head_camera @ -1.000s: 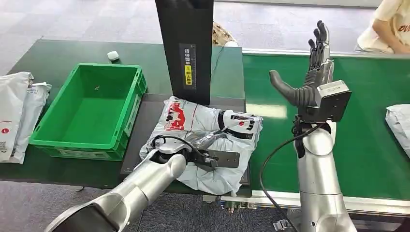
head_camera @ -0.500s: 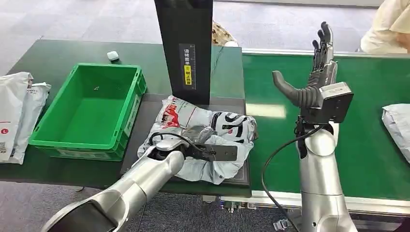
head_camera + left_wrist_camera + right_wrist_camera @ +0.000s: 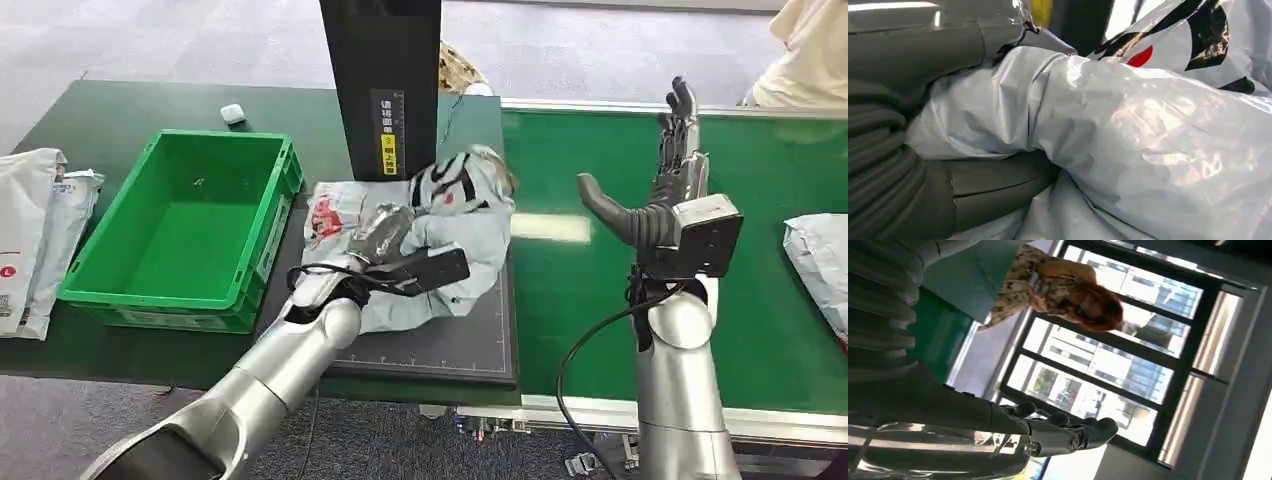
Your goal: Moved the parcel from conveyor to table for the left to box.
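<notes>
A crumpled grey plastic parcel (image 3: 440, 235) with red and black print is lifted partly off the dark mat (image 3: 450, 345), just right of the green box (image 3: 180, 225). My left hand (image 3: 385, 245) grips it; in the left wrist view the parcel (image 3: 1128, 130) bulges between my fingers (image 3: 978, 190) and thumb. My right hand (image 3: 655, 180) is raised over the green conveyor (image 3: 770, 250), fingers spread and pointing up, holding nothing; the right wrist view shows its fingers (image 3: 1068, 432) against windows.
A black scanner post (image 3: 385, 90) stands right behind the parcel. More white parcels (image 3: 35, 235) lie at the table's left edge, another parcel (image 3: 820, 260) on the conveyor's right. A person (image 3: 805, 55) stands at the far right. A small white object (image 3: 233, 113) lies behind the box.
My left hand has lifted the parcel and carried it back and to the left, toward the scanner post and the box. My right hand drifted slightly right, still spread.
</notes>
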You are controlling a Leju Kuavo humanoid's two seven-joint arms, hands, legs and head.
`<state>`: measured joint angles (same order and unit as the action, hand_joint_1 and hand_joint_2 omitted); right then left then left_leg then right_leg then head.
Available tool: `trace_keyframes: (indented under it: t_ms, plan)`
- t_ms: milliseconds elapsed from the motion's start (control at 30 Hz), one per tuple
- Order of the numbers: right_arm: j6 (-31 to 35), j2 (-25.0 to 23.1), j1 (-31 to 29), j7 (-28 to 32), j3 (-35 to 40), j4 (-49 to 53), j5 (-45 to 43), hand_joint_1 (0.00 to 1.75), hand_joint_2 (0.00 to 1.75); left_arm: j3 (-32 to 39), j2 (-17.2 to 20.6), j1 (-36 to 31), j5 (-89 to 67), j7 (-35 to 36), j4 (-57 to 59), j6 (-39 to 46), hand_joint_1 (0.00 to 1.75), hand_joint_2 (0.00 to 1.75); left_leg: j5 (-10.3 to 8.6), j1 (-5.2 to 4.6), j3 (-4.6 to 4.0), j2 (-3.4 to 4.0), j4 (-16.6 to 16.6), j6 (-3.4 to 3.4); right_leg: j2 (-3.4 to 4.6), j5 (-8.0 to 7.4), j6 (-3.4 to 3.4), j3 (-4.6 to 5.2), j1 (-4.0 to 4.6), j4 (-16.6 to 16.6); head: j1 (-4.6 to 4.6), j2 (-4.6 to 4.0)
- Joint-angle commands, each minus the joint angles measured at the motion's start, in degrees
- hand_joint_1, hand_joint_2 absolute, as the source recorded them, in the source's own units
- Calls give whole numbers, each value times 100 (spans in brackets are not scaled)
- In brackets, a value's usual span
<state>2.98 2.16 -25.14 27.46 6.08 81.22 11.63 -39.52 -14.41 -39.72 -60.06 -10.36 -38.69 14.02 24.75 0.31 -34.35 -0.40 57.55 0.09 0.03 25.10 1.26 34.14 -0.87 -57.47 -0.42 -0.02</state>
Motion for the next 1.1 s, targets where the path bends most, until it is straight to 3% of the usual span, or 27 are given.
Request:
trace_keyframes:
  t_ms: [33, 233, 600, 667, 900, 933, 1100]
  plan:
    - [-513, 136, 451, -969, -207, -1278, -293, 0, 175, 931, 810, 337, -55, 15, -2205, 635, 175, 175, 3, 6, 18, 12, -11, -4, 9, -2, -8, -17, 8, 14, -4, 0]
    - [-694, -118, 871, -1808, -84, -1778, -168, 0, 175, 1144, 949, 361, -621, 328, -2342, 915, 175, 175, 3, 7, 19, 13, -14, -5, 8, 0, -10, -17, 10, 14, -4, 0]
    - [-789, -266, 1008, -2011, -74, -1687, 271, 0, 175, 1758, 1221, 132, -1590, 793, -2215, 1140, 175, 175, 4, 7, 6, 19, -7, -6, 14, 0, -11, -2, 8, 4, -4, 0]
    - [-857, -259, 952, -1994, -41, -1685, 304, 0, 175, 1933, 1263, 51, -1965, 1230, -2039, 968, 175, 175, 4, 7, 6, 18, -7, -6, 13, 1, -11, -2, 8, 4, -4, 0]
    - [-971, -296, 747, -1980, 49, -1787, 333, 0, 175, 2434, 1329, -669, -2603, 1952, -280, 270, 175, 175, 1, 6, 18, 22, -11, -7, 16, -2, -14, -12, 8, 7, -2, 0]
    - [-979, -305, 730, -1986, 65, -1806, 352, 0, 175, 2531, 1307, -803, -2696, 2219, 143, -123, 175, 175, 1, 4, 11, 20, -8, -6, 15, -1, -10, -6, 5, 3, -4, 0]
    - [-980, -352, 551, -1944, 139, -1937, 402, 0, 175, 2685, 1390, -1000, -2736, 2396, 1210, -686, 175, 175, 1, 4, 21, 26, -15, -6, 20, -2, -12, -14, 5, 9, -4, 0]
